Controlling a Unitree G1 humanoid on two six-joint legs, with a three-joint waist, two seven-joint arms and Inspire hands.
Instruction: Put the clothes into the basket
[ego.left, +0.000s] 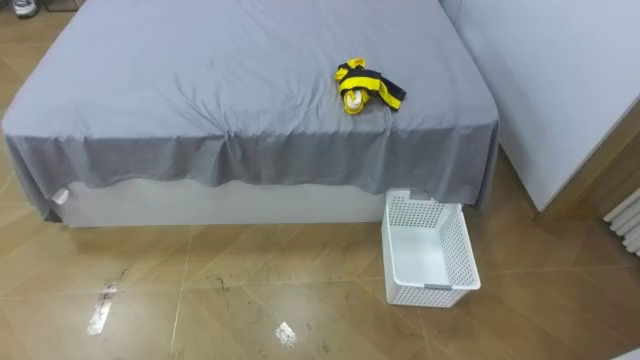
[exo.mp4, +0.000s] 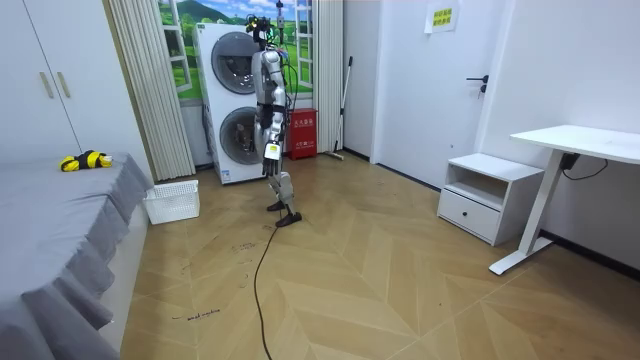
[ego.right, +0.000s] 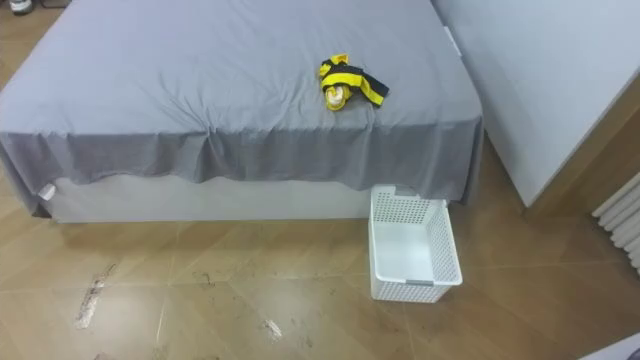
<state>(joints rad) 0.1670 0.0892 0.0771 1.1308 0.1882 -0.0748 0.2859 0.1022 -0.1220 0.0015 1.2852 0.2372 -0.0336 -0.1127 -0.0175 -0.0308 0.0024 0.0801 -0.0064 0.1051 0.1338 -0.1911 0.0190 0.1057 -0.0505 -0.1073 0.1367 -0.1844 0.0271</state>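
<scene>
Evidently the yellow-and-black garment (ego.left: 367, 87) lies crumpled near a corner of the bed (ego.left: 200, 80), with the empty white basket (ego.left: 428, 250) on the floor (ego.left: 250, 290) just below, so the carry should be short. We stand well apart, by the washing machines (exo.mp4: 235, 100); our left hand (exo.mp4: 271, 152) is open.

Yellow-and-black striped clothes (ego.left: 368, 87), white perforated basket (ego.left: 428, 250), grey bed sheet (ego.left: 200, 90).
</scene>
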